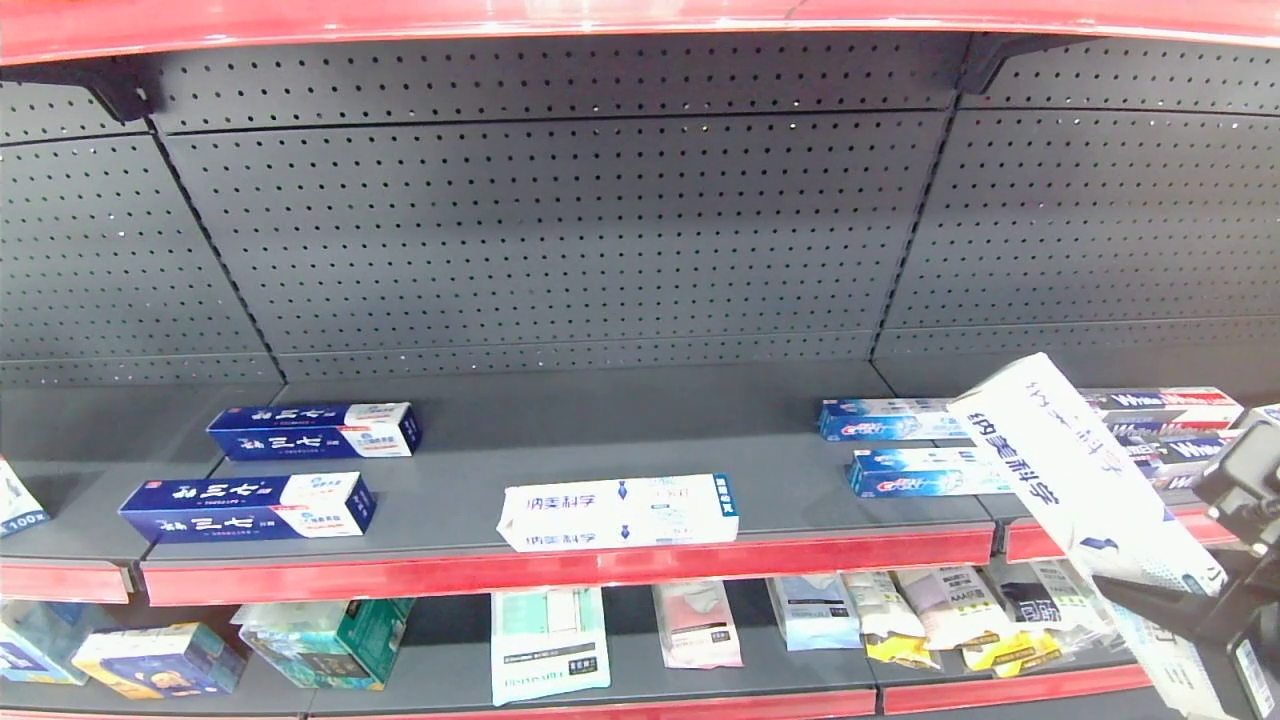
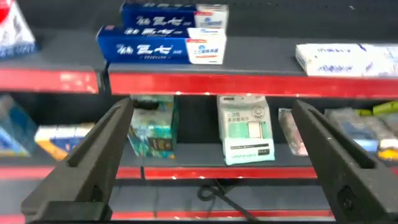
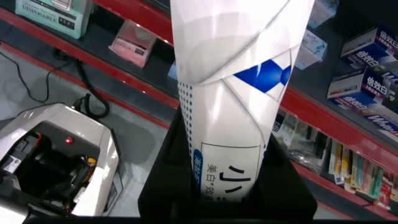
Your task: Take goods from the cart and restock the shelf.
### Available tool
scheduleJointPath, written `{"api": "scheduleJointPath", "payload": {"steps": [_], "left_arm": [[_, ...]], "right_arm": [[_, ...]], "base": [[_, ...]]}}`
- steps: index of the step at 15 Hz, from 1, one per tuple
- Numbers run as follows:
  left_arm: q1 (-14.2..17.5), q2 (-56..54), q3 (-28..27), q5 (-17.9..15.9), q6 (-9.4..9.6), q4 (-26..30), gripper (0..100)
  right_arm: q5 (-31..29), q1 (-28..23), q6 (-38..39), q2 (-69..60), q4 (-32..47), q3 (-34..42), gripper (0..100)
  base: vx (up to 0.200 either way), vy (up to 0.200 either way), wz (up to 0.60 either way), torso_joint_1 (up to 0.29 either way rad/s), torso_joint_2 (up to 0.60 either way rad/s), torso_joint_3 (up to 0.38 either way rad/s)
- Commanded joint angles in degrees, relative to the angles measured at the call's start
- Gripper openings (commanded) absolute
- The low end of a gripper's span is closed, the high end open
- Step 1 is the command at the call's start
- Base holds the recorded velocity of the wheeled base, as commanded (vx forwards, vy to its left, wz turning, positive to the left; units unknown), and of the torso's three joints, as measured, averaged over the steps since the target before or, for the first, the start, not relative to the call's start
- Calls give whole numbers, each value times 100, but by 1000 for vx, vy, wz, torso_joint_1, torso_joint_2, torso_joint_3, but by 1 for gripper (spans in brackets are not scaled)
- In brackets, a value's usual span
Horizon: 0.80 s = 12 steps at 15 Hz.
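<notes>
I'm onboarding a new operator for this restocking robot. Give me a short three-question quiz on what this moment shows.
1. True or false: the left gripper is open and empty.
2. The right gripper holds: A) a white box; B) a green carton; C) a pink pouch.
3. Fill in: ___ dark blue boxes lie at the left end of the shelf.
Key: 1 true; 2 A; 3 two.
</notes>
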Motion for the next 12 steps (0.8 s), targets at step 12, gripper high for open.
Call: {"api": "scheduleJointPath", "payload": {"steps": [12], "left_arm": [[1360, -357, 1113, -1684, 836, -1420, 100]], "right_arm": [[-5, -6, 4, -37, -10, 188, 0]], "base": [[0, 0, 0, 0, 0, 0]]}}
